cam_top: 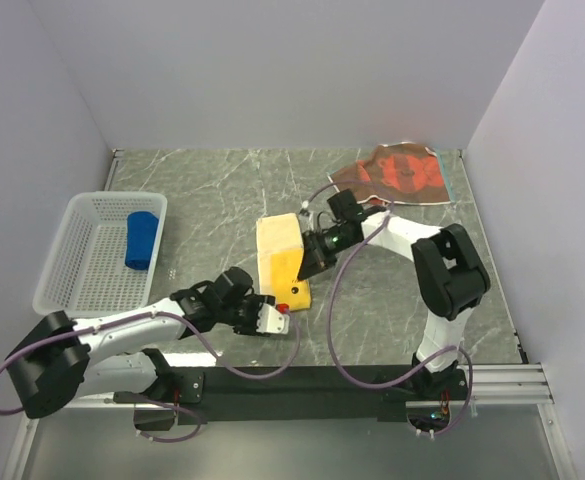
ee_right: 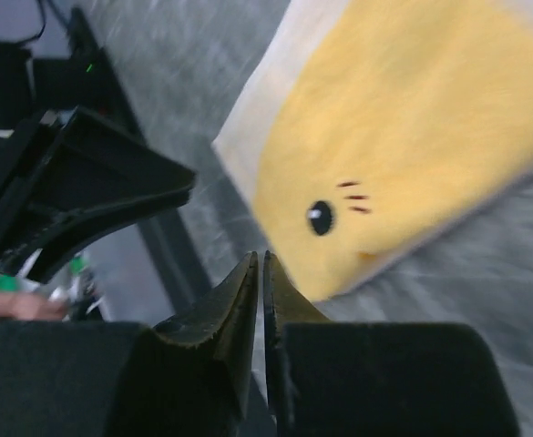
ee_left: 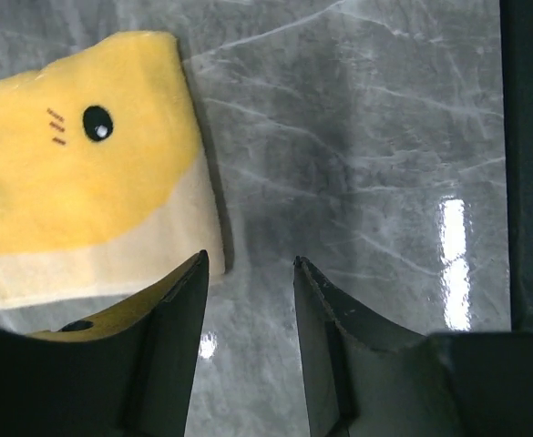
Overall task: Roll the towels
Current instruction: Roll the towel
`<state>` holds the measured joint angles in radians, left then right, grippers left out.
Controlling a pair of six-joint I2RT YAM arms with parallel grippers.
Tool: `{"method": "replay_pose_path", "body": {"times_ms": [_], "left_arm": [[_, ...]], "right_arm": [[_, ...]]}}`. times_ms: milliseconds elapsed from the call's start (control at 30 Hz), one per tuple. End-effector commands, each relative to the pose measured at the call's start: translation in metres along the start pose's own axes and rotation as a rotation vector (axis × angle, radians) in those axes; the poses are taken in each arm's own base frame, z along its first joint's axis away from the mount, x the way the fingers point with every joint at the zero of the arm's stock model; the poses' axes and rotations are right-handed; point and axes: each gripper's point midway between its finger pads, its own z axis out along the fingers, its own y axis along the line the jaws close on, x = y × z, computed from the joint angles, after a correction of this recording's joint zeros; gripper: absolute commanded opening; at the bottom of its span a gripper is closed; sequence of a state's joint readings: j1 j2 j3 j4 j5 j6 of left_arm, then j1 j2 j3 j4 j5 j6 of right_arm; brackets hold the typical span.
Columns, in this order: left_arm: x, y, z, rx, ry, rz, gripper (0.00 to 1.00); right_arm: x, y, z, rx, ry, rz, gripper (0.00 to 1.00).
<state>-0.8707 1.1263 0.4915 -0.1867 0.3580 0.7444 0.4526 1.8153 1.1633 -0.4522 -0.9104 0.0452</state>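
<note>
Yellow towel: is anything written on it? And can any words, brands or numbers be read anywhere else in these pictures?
No words, brands or numbers can be read in any view.
yellow towel: only a drawn face, a black eye and three short dashes; no letters.
patterned towel: brown-and-orange print, too small to tell whether it holds lettering.
blue towel: plain, nothing on it.
</note>
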Motion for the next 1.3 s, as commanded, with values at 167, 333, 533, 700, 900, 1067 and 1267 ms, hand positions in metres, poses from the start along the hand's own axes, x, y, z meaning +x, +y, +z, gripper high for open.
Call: {"method": "replay_pose_path", "body": {"times_ms": [167,333,533,700,900,1067,1267], "left_arm": [[-0.016,0.028,0.024,-0.163,0.004,0.111,0.48],[-0.006,0.033,0.034,-0.2,0.05,0.143,0.49],[0.012,0.034,0.047,-0.204,0.12,0.114,0.36],[0.019,0.004,0.042,-0.028,0.157,-0.033,0.11],[-0.015,-0.021,0.018,0.228,0.029,-0.238,0.02],[-0.017,-0.03,0.009,0.448,0.077,-0.441,0.01],[-0.006,-0.014,0.012,0.643,0.079,-0.745,0.01]], "right_arm": [[0.018,0.026,0.045,-0.185,0.12,0.072,0.1],[0.031,-0.003,0.069,-0.156,0.181,0.172,0.01],[0.037,-0.011,0.076,-0.158,0.189,0.223,0.0],[0.02,-0.008,0.051,-0.133,0.121,0.192,0.09],[-0.032,-0.021,-0.056,0.085,-0.186,-0.05,0.46],[-0.022,-0.024,-0.109,0.299,-0.263,-0.332,0.56],[0.016,-0.002,-0.136,0.401,-0.303,-0.548,0.63]]}}
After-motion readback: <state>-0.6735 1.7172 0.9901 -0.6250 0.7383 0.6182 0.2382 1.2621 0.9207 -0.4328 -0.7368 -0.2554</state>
